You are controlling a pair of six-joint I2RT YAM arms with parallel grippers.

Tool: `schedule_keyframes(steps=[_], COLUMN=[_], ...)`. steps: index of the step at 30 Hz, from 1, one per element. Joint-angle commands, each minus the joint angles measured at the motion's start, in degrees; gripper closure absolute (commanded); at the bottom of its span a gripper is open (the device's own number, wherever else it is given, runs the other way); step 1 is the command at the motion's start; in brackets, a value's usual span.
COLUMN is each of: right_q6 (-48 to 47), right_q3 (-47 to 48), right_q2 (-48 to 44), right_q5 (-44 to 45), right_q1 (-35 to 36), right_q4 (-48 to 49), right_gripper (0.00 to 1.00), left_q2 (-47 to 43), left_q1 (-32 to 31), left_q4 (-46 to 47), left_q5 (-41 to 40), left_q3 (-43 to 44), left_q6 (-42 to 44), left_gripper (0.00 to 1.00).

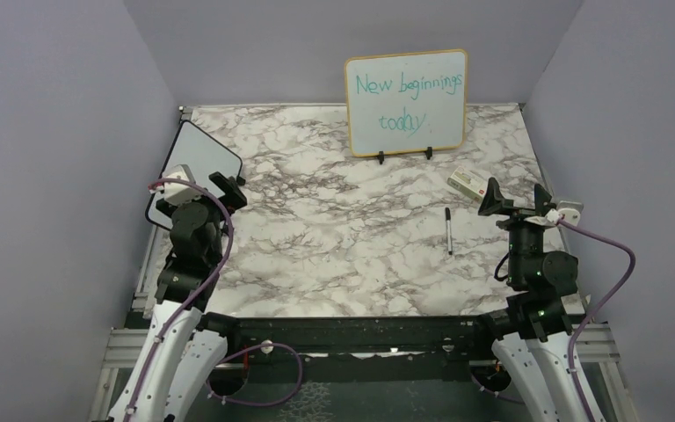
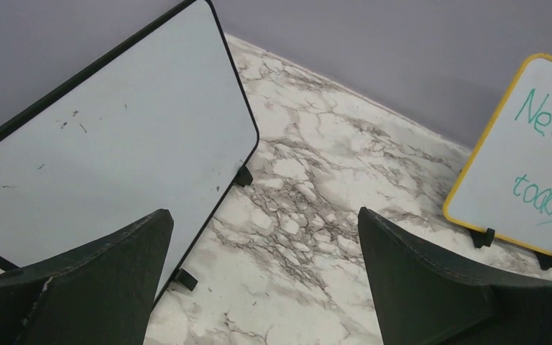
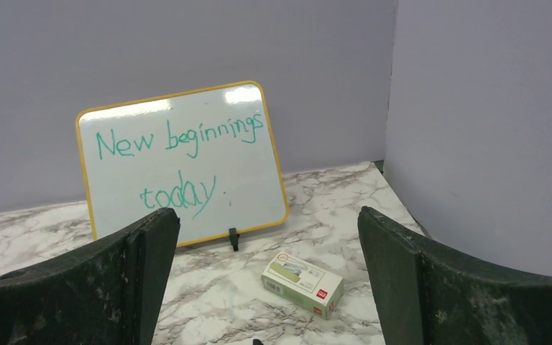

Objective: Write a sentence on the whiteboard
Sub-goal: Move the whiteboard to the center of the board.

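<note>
Both my grippers, left (image 2: 262, 219) and right (image 3: 267, 215), are spread wide and empty, touching nothing.
The whiteboard (image 2: 115, 144) stands on its small black feet at the table's (image 1: 334, 255) left edge by the wall, just ahead of my left fingers (image 2: 115, 273), and is blank but for a few faint specks. At the back a yellow-framed board (image 3: 180, 162) reads "New beginnings today" in teal. Near my right gripper are a small box (image 3: 302, 284), its print too small to read, and a black marker (image 1: 448, 230) lying loose on the marble.
</note>
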Motion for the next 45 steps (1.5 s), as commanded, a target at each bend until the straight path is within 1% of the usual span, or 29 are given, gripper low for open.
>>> schedule_keyframes(steps=[1,3,6,8,13,19,25,31,38,41,43,45], right_q6=[0.54,0.58,0.6,0.62,0.6,0.15,-0.33,-0.77,-1.23,-1.32,-1.44,-1.54], right_q3=[-0.72,-0.73,-0.73,-0.73,-0.89,-1.14,-1.61,-2.02,-2.39,-2.57,-2.65,-2.71], right_q2=[-0.96,-0.94,-1.0,-1.06,-1.49,-2.21,-2.79,-3.51,-4.31,-4.51,-4.58,-4.53], right_q5=[1.47,1.47,1.32,1.22,1.25,1.45,1.83,2.09,2.52,2.63,2.62,2.7], right_q1=[-0.02,0.07,0.22,0.33,0.73,1.65,3.13,4.69,5.88,6.41,6.63,6.86], right_q4=[1.43,1.49,1.41,1.3,1.21,1.21,1.68,1.77,1.84,1.89,1.95,1.93], right_gripper=[0.0,0.0,0.0,0.0,0.0,0.0,0.0,0.0,0.0,0.0,0.0,0.0], left_q2=[3.85,5.79,8.26,9.83,17.61,25.0,32.85,38.2,46.84,50.18,51.5,52.57], left_q1=[0.45,0.45,0.44,0.45,0.45,0.45,0.45,0.43,0.4,0.45,0.38,0.34], left_q4=[0.23,-0.39,-1.07,-0.61,-5.81,-7.76,-14.28,-18.1,-18.43,-18.67,-18.55,-18.53], left_q5=[3.21,4.46,3.18,3.75,3.96,0.8,-3.41,-8.11,-11.78,-13.63,-15.41,-17.55], left_q3=[1.5,1.71,1.53,1.34,5.12,4.65,6.93,7.44,8.96,9.79,10.23,10.78], left_q6=[-2.31,-4.22,-9.1,-10.94,-13.4,-20.71,-26.89,-37.31,-44.27,-47.26,-48.5,-49.1], left_gripper=[0.01,0.01,0.01,0.01,0.01,0.01,0.01,0.01,0.13,0.21,0.29,0.32])
